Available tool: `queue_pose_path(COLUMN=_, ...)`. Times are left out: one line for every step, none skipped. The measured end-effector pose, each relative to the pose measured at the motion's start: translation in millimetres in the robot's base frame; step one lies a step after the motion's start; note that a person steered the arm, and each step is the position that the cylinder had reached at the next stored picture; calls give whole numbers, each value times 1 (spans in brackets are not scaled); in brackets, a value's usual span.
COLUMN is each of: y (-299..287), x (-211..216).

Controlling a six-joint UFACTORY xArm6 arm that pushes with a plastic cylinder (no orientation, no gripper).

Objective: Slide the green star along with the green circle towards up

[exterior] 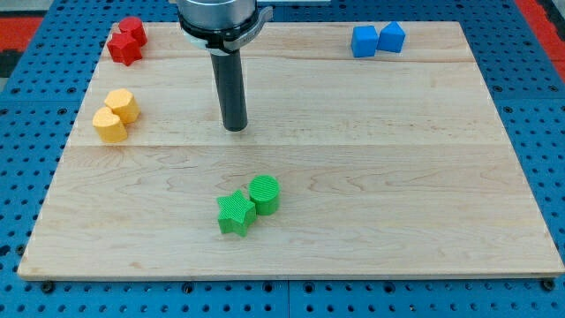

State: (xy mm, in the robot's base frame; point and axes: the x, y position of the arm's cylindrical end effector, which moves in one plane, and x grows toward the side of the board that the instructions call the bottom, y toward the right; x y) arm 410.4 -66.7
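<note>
The green star (pixel 235 214) lies at the lower middle of the wooden board (pixel 397 177). The green circle (pixel 264 194) touches it on its upper right. My tip (pixel 235 128) rests on the board above both green blocks, apart from them by a clear gap, roughly straight above the star.
Two red blocks (pixel 127 40) sit at the view's top left. Two yellow blocks (pixel 116 115) sit at the left edge below them. Two blue blocks (pixel 377 40) sit at the top right. A blue pegboard table (pixel 538 106) surrounds the board.
</note>
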Motion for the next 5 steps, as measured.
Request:
queue_pose_path(y=0, x=0)
queue_pose_path(y=0, x=0)
queue_pose_path(y=0, x=0)
queue_pose_path(y=0, x=0)
queue_pose_path(y=36, x=-28)
